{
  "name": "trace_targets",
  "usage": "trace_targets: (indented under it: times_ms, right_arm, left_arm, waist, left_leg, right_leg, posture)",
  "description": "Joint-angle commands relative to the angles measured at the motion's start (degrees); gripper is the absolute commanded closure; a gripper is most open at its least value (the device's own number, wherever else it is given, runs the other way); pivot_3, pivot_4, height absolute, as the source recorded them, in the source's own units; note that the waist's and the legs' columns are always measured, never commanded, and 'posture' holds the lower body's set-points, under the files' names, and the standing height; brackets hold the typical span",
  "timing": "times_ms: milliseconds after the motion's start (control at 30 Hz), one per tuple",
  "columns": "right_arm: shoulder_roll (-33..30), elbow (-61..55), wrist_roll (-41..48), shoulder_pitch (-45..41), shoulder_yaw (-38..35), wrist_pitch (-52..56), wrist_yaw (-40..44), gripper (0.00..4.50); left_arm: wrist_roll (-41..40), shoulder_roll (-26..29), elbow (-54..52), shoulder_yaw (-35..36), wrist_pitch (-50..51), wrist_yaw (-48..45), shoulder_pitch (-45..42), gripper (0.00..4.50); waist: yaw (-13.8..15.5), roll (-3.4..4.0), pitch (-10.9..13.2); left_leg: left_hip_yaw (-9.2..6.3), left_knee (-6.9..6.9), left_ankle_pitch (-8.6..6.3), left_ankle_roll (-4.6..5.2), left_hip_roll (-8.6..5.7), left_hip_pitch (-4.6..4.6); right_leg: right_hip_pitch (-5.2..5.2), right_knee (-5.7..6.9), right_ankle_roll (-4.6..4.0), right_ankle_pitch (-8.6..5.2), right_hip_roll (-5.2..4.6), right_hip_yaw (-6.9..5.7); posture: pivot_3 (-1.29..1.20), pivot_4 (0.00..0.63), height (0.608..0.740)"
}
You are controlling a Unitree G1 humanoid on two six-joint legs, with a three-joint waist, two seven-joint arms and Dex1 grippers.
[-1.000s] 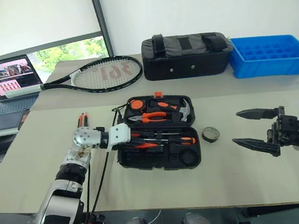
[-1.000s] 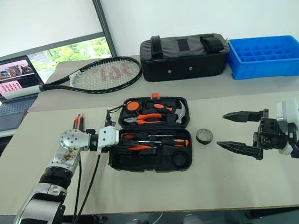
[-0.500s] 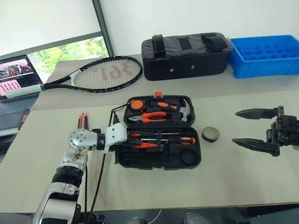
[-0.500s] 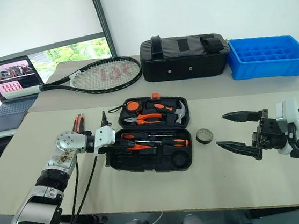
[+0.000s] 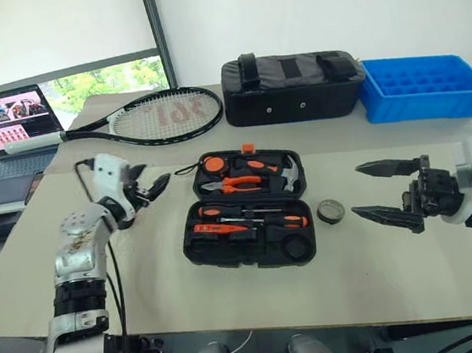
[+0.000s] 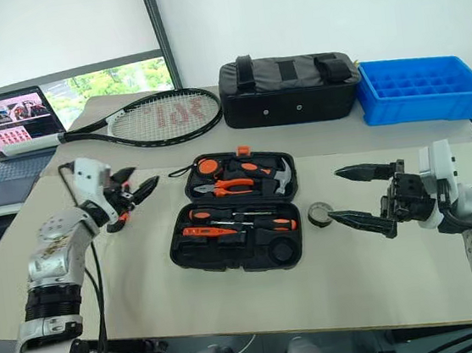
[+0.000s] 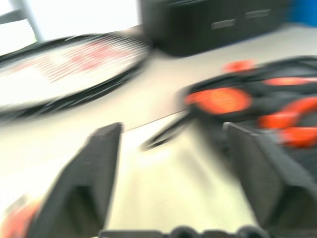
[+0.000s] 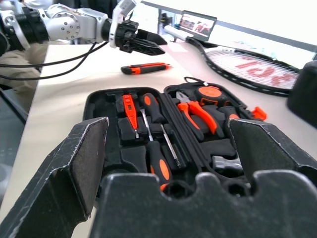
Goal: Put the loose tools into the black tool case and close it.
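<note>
A racket (image 5: 157, 117), bag (image 5: 294, 86) and blue tray (image 5: 426, 87) are lying behind the open case (image 5: 249, 217). Tape (image 5: 331, 211) is sitting just right of the case. Both hands, left (image 5: 150, 189) and right (image 5: 374, 188), are hovering wide open, holding nothing.

We see a matt black moulded plastic tool case (image 5: 248, 222) on a smooth, pale matt table (image 5: 232, 292). The bag (image 5: 294, 85) looks like cloth; the blue tray (image 5: 424, 87) is glossy plastic.

Left arm rises along the left edge of the head view, forearm angled up, wrist bent so the left gripper (image 5: 150, 189) points right, fingers spread, nothing between them. At the right edge, the right gripper (image 5: 378, 188) points left, level, fingers wide apart and empty.
</note>
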Motion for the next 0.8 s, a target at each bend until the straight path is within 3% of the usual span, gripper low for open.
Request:
trace_targets:
  times_ms: [33,333,633,733,800]
  right_arm:
    - [-0.4,0.97,-0.15,-2.61,0.58,-1.36,1.43,0.0]
    - [-0.64,4.03,-0.93,-5.81,2.26,-1.76,3.75,0.0]
    - [-0.18,4.73,-1.51,-6.47,2.45,-2.31,4.33,0.0]
    - [-0.02,4.5,-1.47,-6.06,2.25,-2.41,4.28,0.0]
    - [0.09,4.2,-1.42,-5.63,2.16,-2.5,4.18,0.0]
  left_arm:
    - [1.82,0.85,-3.23,-0.65,7.44,5.1,0.83,0.05]
    - [6.51,0.83,0.96,-0.68,11.75,15.76,1.17,0.05]
    - [4.92,0.03,5.3,-1.46,17.19,13.24,-0.31,0.05]
    - [4.46,-0.59,6.02,-0.34,18.09,14.31,-0.65,0.74]
    - [4.44,-0.76,6.29,0.09,18.35,15.4,-0.54,1.57]
  waist:
    - [0.16,0.01,-0.01]
    - [0.43,0.01,-0.01]
    - [0.33,0.07,-0.04]
    - [0.34,0.09,-0.05]
    - [0.37,0.1,-0.07]
  left_leg:
    - [0.0,0.0,0.0,0.0,-0.01,0.0]
    - [0.0,-0.05,0.0,-0.01,-0.03,-0.01]
    - [0.01,-0.05,0.0,-0.01,-0.04,0.05]
    - [0.03,-0.05,0.0,-0.01,-0.05,0.04]
    - [0.03,-0.05,0.0,-0.02,-0.07,0.04]
  right_leg:
    - [0.0,0.0,0.0,0.0,0.0,0.0]
    - [-0.02,-0.02,-0.02,0.01,-0.02,-0.02]
    - [0.0,0.01,-0.02,0.01,-0.02,-0.01]
    - [0.0,0.0,-0.02,0.01,-0.04,-0.01]
    - [0.0,0.0,-0.02,0.01,-0.06,-0.01]
  posture:
    - [0.0,0.15,0.708]
    - [0.0,0.15,0.708]
    - [0.0,0.15,0.708]
    - [0.0,0.15,0.708]
    - [0.0,0.15,0.708]
